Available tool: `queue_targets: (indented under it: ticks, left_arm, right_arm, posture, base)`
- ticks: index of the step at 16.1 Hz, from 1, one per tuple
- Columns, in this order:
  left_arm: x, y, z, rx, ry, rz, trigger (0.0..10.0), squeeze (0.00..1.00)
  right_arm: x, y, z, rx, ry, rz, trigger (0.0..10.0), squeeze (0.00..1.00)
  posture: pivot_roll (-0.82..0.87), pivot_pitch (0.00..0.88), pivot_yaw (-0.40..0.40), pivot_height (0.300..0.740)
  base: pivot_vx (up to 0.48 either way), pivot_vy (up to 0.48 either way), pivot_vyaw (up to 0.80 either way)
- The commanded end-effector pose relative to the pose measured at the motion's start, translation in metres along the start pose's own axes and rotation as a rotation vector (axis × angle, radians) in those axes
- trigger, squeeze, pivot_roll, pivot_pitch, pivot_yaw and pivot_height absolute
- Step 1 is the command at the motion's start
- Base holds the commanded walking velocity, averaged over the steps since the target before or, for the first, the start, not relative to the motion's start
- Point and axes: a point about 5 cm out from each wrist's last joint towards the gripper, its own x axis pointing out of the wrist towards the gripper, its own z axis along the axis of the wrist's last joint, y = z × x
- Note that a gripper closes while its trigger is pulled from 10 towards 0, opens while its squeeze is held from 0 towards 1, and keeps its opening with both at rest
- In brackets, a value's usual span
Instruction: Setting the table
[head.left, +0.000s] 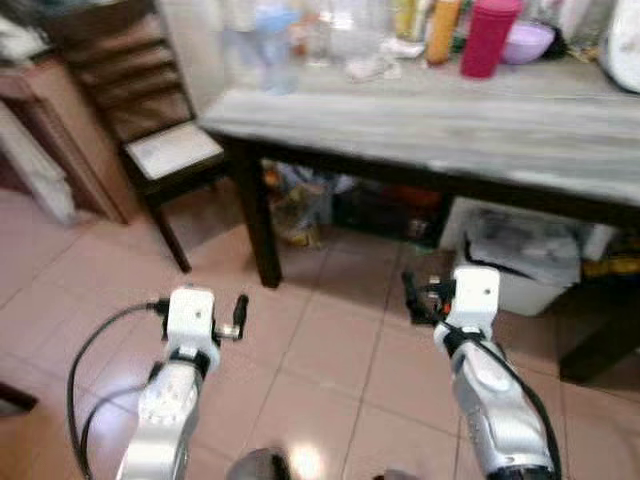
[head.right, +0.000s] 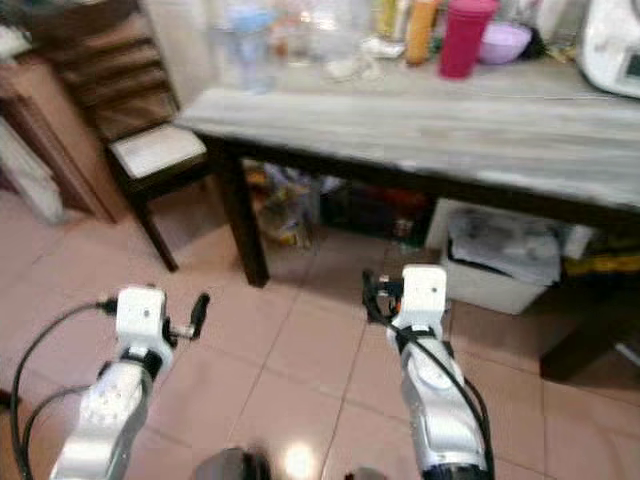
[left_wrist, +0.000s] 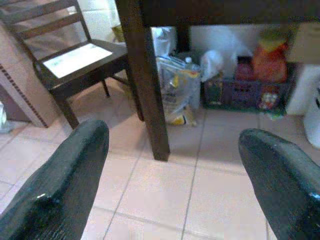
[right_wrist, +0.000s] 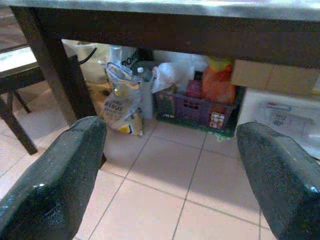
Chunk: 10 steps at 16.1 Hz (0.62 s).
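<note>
Nearest the head camera, the two silver arms reach forward low over the pink tiled floor (head.left: 330, 340), each ending in a gripper held below the level of the table top. The left gripper (left_wrist: 172, 165) has its two black fingers (left_wrist: 65, 175) spread wide apart with nothing between them, and beyond them stands the dark front table leg (left_wrist: 145, 80). The right gripper (right_wrist: 170, 165) is likewise spread wide and holds nothing; its fingers (right_wrist: 55, 170) frame the space under the table. The table (head.left: 450, 125), grey-topped on a dark frame, lies ahead of and above both grippers, its near edge running across in front of them and well apart from the fingertips. Bare tile lies between the grippers and the table leg. Ahead and outward of the left gripper, a dark wooden chair (head.left: 150, 120) with a pale seat stands just beside the table's corner. Under the table, ahead of the right gripper, are a plastic bag (right_wrist: 120, 105), a purple basket (right_wrist: 197, 107) of packages, and a white bin (head.left: 520, 260) near the right arm's side. On the far part of the table top, well beyond both grippers, stand a magenta cup (head.left: 488, 35), a lilac bowl (head.left: 528, 42), an orange bottle (head.left: 443, 30), and some blurred clear containers (head.left: 270, 45).
</note>
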Motion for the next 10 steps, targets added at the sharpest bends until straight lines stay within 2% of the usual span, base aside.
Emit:
queue_targets:
  ticks: [1, 5, 6, 10]
  left_arm:
    - [0.0040, 0.0029, 0.0117, 0.007, -0.053, -0.016, 10.0, 0.00]
    - [0.0033, 0.0032, 0.0149, 0.006, -0.069, -0.063, 10.0, 0.00]
    - [0.0028, 0.0013, 0.0151, 0.004, -0.072, -0.073, 10.0, 0.00]
    - [0.0030, -0.0008, 0.0151, 0.000, -0.075, -0.090, 10.0, 0.00]
  right_arm:
    - [-0.0005, -0.0019, 0.0017, 0.008, -0.014, -0.014, 10.0, 0.00]
    - [-0.0006, -0.0011, -0.0001, 0.006, -0.008, -0.021, 10.0, 0.00]
    - [-0.0003, -0.0029, 0.0001, 0.003, -0.007, -0.025, 10.0, 0.00]
    - [-0.0011, -0.0031, -0.0011, 0.013, -0.008, -0.028, 10.0, 0.00]
  posture:
    - [-0.13, 0.091, 0.032, 0.740]
    - [-0.13, 0.092, 0.038, 0.740]
    - [-0.13, 0.093, 0.040, 0.740]
    - [-0.13, 0.091, 0.044, 0.740]
  base:
    - [0.000, 0.000, 0.00]
    - [0.000, 0.000, 0.00]
    - [0.000, -0.281, 0.00]
    - [0.000, -0.316, -0.71]
